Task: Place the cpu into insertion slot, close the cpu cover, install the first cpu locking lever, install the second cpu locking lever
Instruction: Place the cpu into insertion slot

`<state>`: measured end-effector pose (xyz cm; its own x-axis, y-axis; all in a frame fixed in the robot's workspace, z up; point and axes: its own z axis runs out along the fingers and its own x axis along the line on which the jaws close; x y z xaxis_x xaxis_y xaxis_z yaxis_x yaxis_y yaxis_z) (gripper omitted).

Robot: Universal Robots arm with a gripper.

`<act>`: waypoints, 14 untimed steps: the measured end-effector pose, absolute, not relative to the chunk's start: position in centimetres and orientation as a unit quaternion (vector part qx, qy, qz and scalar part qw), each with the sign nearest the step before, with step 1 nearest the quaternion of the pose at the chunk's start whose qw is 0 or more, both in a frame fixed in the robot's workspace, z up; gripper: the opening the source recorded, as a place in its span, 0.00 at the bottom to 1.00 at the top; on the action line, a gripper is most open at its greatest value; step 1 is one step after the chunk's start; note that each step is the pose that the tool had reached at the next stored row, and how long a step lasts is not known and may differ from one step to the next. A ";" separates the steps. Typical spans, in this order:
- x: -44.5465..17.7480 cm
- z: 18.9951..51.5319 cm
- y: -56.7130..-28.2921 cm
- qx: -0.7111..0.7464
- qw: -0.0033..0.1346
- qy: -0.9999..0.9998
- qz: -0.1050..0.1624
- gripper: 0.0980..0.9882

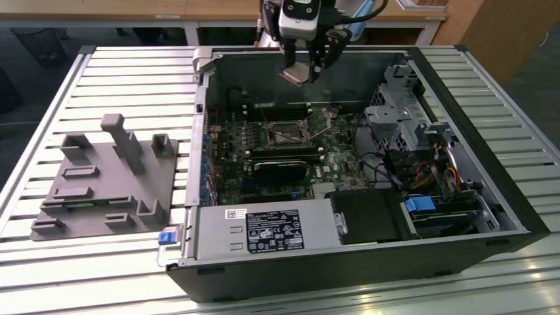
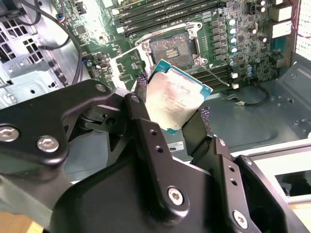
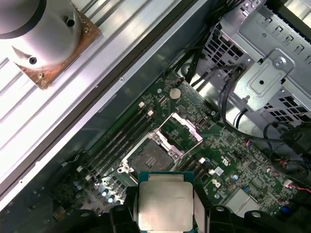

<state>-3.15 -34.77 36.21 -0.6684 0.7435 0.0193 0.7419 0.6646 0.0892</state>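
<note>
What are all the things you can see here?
cpu: one, silvery, held above the motherboard.
insertion slot: one, dark frame, empty, on the motherboard.
cpu cover: one, silver, raised open at the slot's edge.
motherboard: one, green, inside the case.
computer case: one, black, lying open on the table.
holder plate: one, grey, on the table at the exterior view's left.
table: one, silvery slats, under everything.
gripper: one, black, shut on the cpu.
</note>
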 end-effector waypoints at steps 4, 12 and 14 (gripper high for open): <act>-3.1 36.2 -34.8 0.419 0.010 0.907 0.045 0.50; -3.1 36.2 -34.8 0.443 0.011 0.895 0.044 0.50; -3.1 36.2 -34.8 0.449 0.011 0.892 0.044 0.50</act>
<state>-3.15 -34.77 36.19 -0.5967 0.8023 0.0191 0.8002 0.5930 0.0891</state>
